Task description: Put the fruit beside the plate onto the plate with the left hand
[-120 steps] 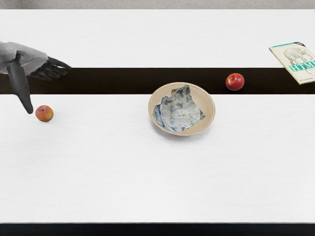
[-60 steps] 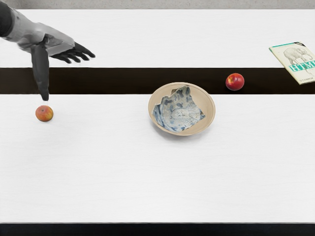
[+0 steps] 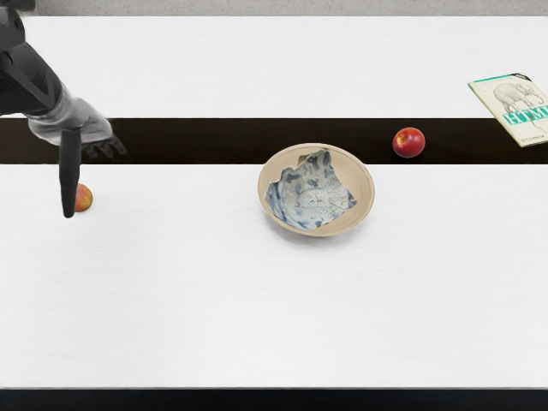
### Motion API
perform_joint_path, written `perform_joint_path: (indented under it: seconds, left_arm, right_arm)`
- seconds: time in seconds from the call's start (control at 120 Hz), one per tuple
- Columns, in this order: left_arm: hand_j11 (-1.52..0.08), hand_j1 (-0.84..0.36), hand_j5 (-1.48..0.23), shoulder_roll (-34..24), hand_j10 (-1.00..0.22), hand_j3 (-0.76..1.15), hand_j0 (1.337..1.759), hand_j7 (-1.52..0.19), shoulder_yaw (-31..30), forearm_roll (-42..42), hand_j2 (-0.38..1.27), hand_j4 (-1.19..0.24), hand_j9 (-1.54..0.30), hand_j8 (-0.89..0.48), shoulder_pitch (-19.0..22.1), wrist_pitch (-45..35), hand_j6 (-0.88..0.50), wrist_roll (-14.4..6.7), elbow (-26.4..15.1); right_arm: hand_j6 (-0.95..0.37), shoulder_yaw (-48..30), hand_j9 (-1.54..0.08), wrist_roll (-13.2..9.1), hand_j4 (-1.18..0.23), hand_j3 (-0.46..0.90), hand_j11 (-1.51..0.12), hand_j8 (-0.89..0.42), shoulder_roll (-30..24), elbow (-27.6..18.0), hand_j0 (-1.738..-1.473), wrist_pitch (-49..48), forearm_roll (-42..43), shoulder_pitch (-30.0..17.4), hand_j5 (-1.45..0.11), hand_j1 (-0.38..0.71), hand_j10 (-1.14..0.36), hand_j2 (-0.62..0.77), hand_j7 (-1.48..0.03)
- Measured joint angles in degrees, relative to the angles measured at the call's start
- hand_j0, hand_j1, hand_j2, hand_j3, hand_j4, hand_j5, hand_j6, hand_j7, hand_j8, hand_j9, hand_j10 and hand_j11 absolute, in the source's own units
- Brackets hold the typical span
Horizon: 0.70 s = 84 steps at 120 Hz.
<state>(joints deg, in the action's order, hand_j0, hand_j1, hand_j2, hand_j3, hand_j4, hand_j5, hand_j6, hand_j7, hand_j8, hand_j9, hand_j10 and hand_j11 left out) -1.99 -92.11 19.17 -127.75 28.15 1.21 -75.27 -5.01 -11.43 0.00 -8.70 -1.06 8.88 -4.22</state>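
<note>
Our left hand point(image 3: 74, 130) loosely spread, gripping nothing; one digit hangs across small apple point(image 3: 84, 198), far left. Plate point(image 3: 365, 177) mid-table, red apple point(image 3: 408, 142) just beyond.

Left robot hand point(image 3: 77, 133): raised over the far part of the surface point(image 3: 274, 291) half a second earlier, it is now shown lowered and drawn back toward the left edge, with more of the forearm point(image 3: 21, 77) visible at the upper left corner. The downward-pointing finger point(image 3: 68, 181), previously clear above the small apple point(image 3: 84, 198), is now overlapped with the fruit's left side, so only its right part is seen; contact cannot be determined. The dark fingers point(image 3: 107, 150) are shown less extended rightward.
</note>
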Motion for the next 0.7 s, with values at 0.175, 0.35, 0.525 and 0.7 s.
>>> perform_joint_path:
  seconds: [0.175,0.35,0.525,0.7]
  left_arm:
    - [0.0,0.35,0.0,1.9,0.0,0.0,1.658,0.0,-2.2,13.7,0.0,0.0,0.0,0.0,5.6,-18.2,0.0,-6.4,-1.1]
    - [-0.01,0.34,-0.01,2.0,-0.01,0.0,1.658,-0.01,-1.4,16.6,0.0,-0.01,-0.01,-0.01,8.4,-27.1,-0.01,-9.2,-1.3]
    - [-0.13,0.23,-0.13,2.0,-0.1,0.0,1.658,-0.13,1.0,16.6,0.02,-0.1,-0.13,-0.1,12.7,-31.9,-0.1,-9.6,-1.2]
    - [-0.19,0.17,-0.19,2.0,-0.15,0.0,1.658,-0.19,1.8,16.8,0.03,-0.15,-0.19,-0.15,15.4,-38.7,-0.15,-9.6,-0.7]
  right_arm:
    - [-0.02,0.0,-0.03,0.0,-0.02,0.0,-0.03,-0.02,0.0,0.0,-1.658,0.0,0.0,0.0,-0.03,-0.32,-0.02,0.0,-0.03]
    - [-0.02,0.0,-0.03,0.0,-0.02,0.0,-0.03,-0.02,0.0,0.0,-1.658,0.0,0.0,0.0,-0.03,-0.32,-0.02,0.0,-0.03]
    - [-0.02,0.0,-0.03,0.0,-0.02,0.0,-0.03,-0.02,0.0,0.0,-1.658,0.0,0.0,0.0,-0.03,-0.32,-0.02,0.0,-0.03]
    - [-0.02,0.0,-0.03,0.0,-0.02,0.0,-0.03,-0.02,0.0,0.0,-1.658,0.0,0.0,0.0,-0.03,-0.32,-0.02,0.0,-0.03]
